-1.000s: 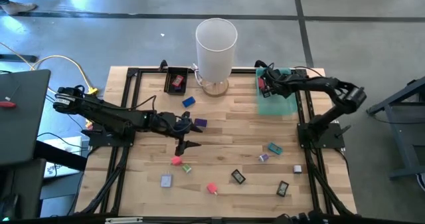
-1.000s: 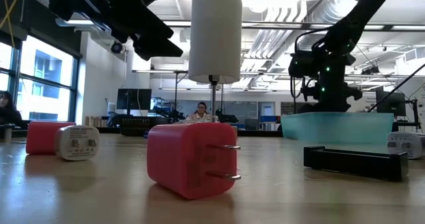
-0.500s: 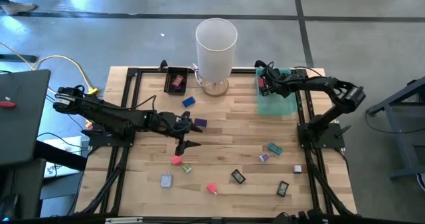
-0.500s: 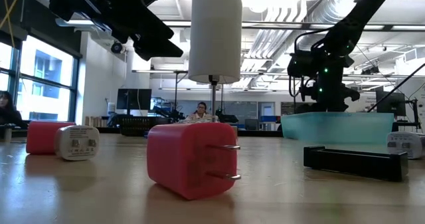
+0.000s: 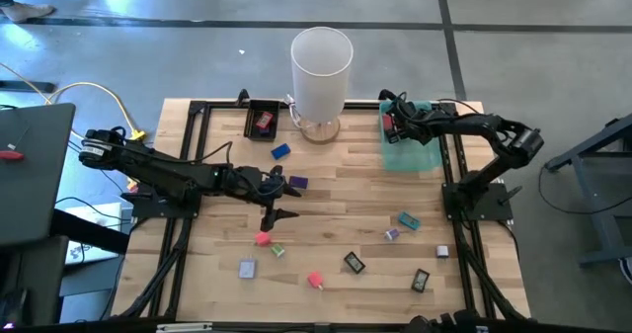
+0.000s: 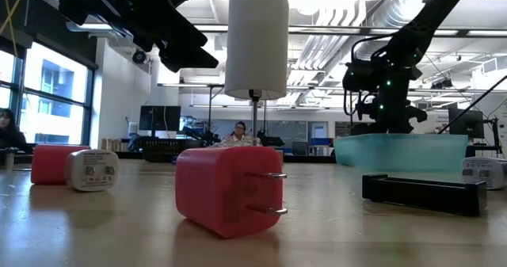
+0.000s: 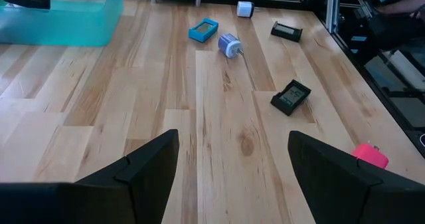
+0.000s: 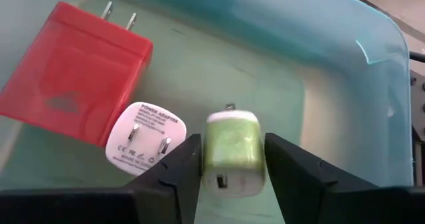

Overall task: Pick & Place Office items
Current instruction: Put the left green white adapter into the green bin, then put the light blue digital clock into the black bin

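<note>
My right gripper [image 5: 392,125] hangs over the translucent green tray [image 5: 420,153] at the table's far right. In the right wrist view its fingers [image 8: 179,167] stand close on either side of a green-and-white plug adapter [image 8: 232,151] lying in the tray, and they look just apart from it. A red adapter [image 8: 70,71] and a white one [image 8: 143,139] lie beside it on the tray floor. My left gripper [image 5: 281,200] hovers open above the table's middle left with nothing between its fingers [image 7: 149,167]. Several small items lie scattered on the near half of the table.
A tall white cylinder [image 5: 321,71] stands at the far middle. Beside it is a small black tray [image 5: 263,121] with a red piece inside. On the wood lie pink adapters [image 5: 262,238], [image 5: 315,280], black pieces [image 5: 354,263], [image 5: 421,280], a teal block [image 5: 408,219] and blue [image 5: 280,150] and purple [image 5: 297,183] pieces.
</note>
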### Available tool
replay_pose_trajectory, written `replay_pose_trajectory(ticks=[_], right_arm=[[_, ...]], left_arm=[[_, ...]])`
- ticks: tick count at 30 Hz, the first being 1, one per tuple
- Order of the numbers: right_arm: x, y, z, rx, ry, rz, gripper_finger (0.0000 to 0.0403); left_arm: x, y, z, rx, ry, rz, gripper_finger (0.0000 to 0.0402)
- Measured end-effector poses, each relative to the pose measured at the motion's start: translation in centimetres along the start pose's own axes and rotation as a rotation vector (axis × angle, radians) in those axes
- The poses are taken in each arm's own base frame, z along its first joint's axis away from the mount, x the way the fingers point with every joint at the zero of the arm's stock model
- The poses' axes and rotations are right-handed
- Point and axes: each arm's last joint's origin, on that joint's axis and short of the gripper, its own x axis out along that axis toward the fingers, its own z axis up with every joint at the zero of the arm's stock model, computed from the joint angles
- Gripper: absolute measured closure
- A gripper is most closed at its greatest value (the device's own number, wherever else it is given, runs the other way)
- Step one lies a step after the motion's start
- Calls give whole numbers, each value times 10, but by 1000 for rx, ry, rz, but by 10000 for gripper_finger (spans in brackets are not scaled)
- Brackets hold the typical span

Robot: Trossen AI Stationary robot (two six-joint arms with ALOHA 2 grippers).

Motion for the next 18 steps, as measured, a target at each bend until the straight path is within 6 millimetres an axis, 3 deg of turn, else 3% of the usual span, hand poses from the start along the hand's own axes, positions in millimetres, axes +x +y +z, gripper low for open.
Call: replay_pose_trajectory(ticks=[18], right_arm=[[0,1,3,25,-26,12,252]], left_arm=[[0,0,0,-1,0,0,127]])
